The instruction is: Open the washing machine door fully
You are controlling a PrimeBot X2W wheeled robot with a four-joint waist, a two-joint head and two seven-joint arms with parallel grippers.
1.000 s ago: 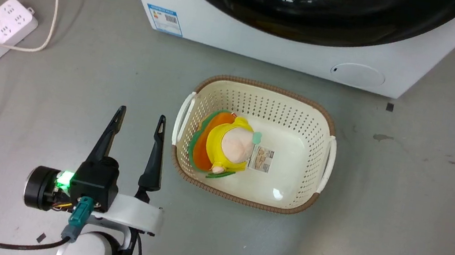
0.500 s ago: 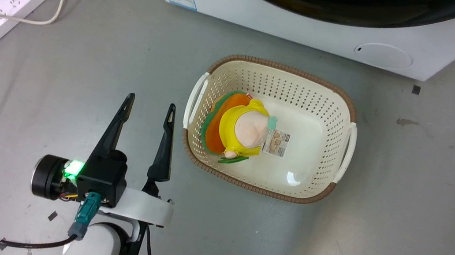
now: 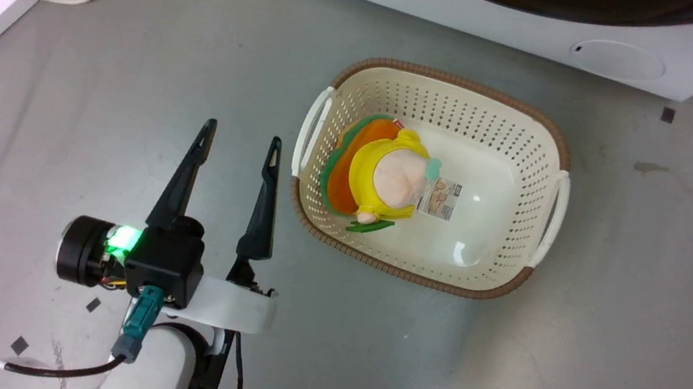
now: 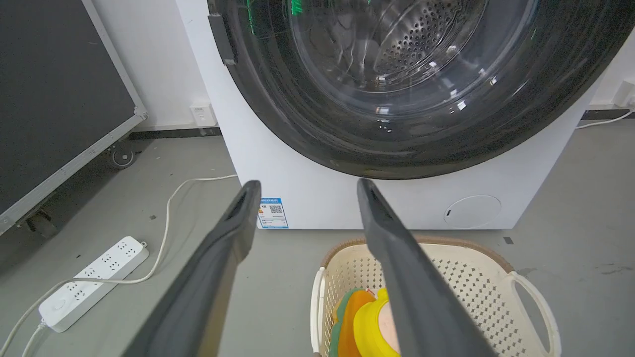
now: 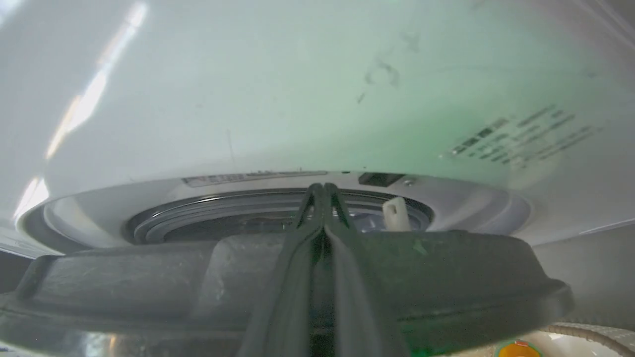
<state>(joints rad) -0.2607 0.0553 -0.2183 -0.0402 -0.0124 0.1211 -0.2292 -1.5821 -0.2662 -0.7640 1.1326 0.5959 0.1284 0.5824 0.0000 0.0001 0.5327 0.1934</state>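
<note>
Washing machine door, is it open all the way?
Not yet. Done: the round glossy black door seems cracked open; the right wrist view shows a gap behind its rim. In hand: the shut right gripper pokes over that rim. To do: swinging it wide from the white boxy washing machine. The open left gripper hovers empty.

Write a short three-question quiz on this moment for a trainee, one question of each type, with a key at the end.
1. True or false: the left hand is clamped on a handle of the laundry basket.
2. What lies inside the laundry basket? A) a yellow, orange and green plush toy; B) a folded towel; C) a bottle of detergent.
3. One word: is the right hand open or shut?

Key: 1 false: it is open and sits beside the laundry basket, touching nothing. 2 A. 3 shut: its two fingers lie together.
</note>
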